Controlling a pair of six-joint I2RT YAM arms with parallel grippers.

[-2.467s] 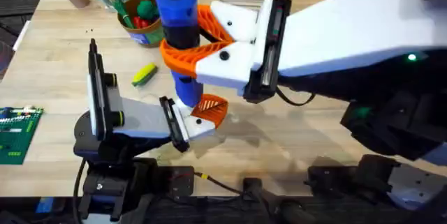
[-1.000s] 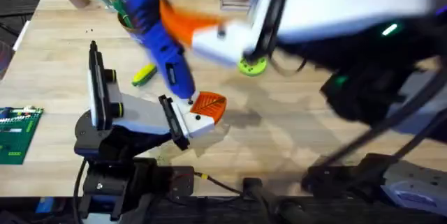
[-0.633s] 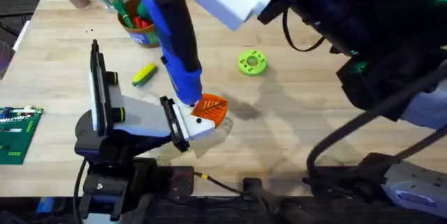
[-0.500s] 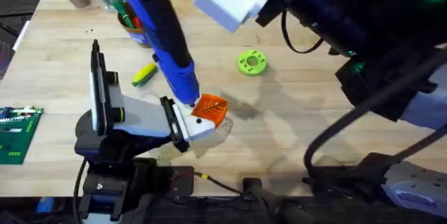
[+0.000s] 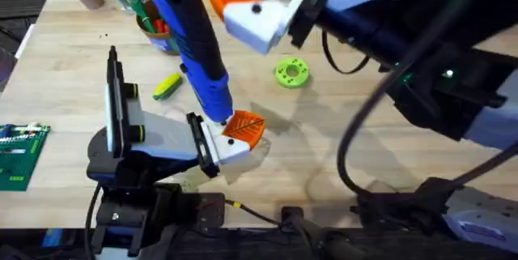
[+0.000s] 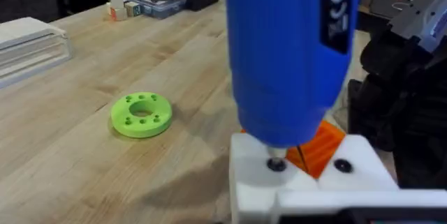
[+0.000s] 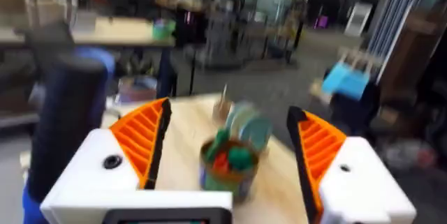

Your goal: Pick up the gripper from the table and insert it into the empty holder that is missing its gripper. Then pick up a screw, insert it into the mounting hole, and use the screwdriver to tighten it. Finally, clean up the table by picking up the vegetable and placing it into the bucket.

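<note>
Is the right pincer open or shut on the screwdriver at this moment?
Open. In the right wrist view the right pincer has its orange pads spread wide, and the blue screwdriver stands outside them, off to one side.

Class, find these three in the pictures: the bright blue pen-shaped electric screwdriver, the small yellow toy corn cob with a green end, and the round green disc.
Bright blue pen-shaped electric screwdriver (image 5: 198, 49): overhead view, middle of its barrel.
Small yellow toy corn cob with a green end (image 5: 167, 87): overhead view, its middle.
Round green disc (image 6: 142, 114): left wrist view, its top face.

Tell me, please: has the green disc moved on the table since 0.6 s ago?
No. In the overhead view the green disc lies at the same spot on the table, to the right of the vegetable, as in the earlier pictures.
</note>
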